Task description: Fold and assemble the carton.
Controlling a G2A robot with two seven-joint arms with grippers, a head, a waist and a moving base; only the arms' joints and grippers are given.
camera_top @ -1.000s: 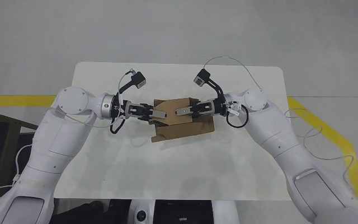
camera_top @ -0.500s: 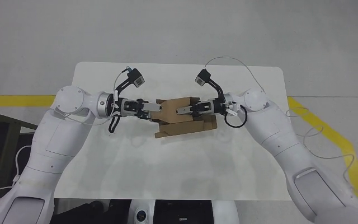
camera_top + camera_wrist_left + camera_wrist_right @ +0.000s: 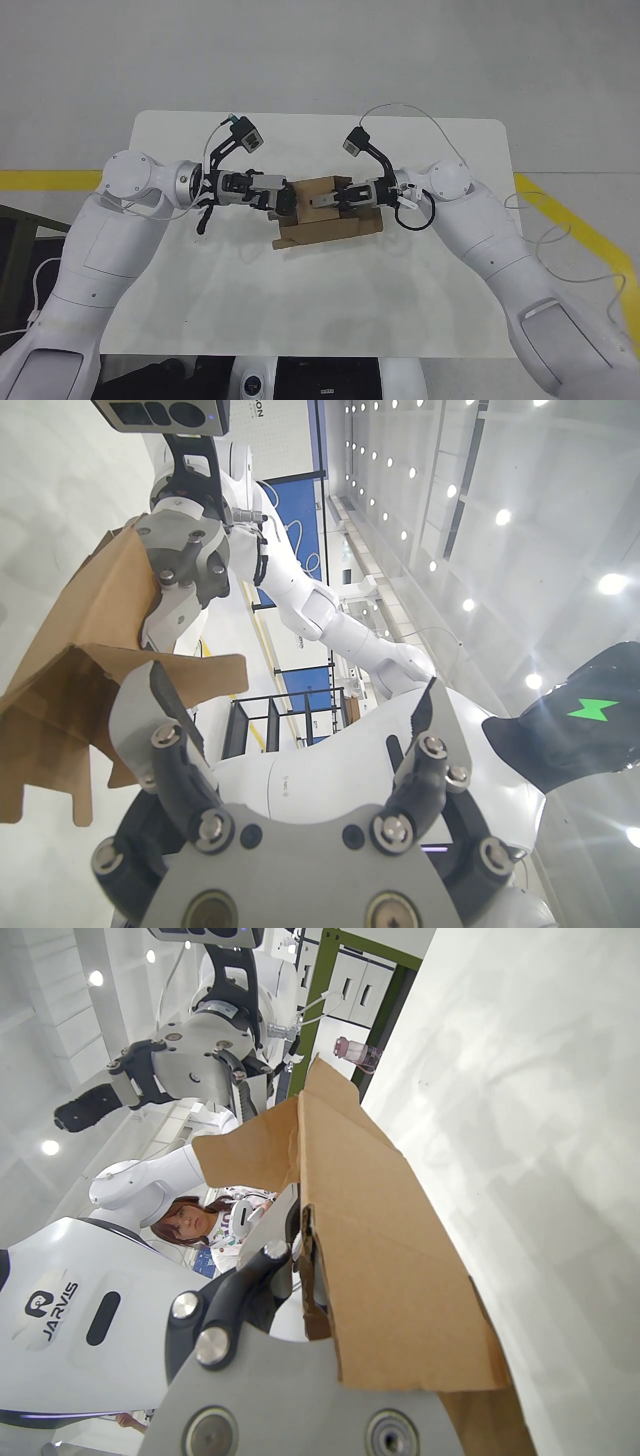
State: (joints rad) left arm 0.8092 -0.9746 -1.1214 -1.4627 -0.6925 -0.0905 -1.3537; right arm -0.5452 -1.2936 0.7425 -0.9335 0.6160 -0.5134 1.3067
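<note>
Pinching the carton (image 3: 335,226) with my right end effector (image 3: 320,200), I think — bracing it; left end effector (image 3: 291,680) spread at its flap.

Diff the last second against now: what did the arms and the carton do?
The left gripper backed out of the carton's end toward its own side, then edged in again. It is open, with one finger against a flap, which seems to have drawn in a little. The right gripper kept its hold on the carton's wall in the same place. The table is unchanged.
</note>
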